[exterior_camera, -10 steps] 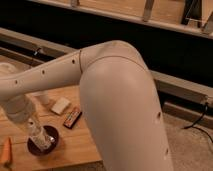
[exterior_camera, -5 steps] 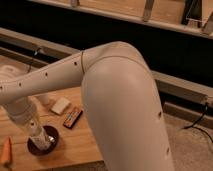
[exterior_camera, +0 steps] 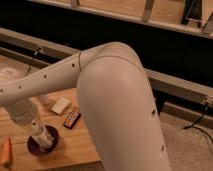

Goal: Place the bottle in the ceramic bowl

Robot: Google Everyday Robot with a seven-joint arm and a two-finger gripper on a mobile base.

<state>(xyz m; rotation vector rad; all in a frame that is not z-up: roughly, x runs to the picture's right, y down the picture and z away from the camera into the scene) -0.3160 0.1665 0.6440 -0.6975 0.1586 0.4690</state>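
Starting at the left edge, an orange object [exterior_camera: 6,151] lies on the wooden bench [exterior_camera: 82,145]. Next to it sits the ceramic bowl [exterior_camera: 36,147], with the end effector showing over it. The end effector [exterior_camera: 36,125] is the pale shape seen there; whether it grips or has let go, I cannot tell. Further right lie a pale block [exterior_camera: 60,105] and a small dark packet [exterior_camera: 72,117], then the arm's big elbow. This looks like the release step; next, the end effector should part fully and lift straight up away from the bowl.
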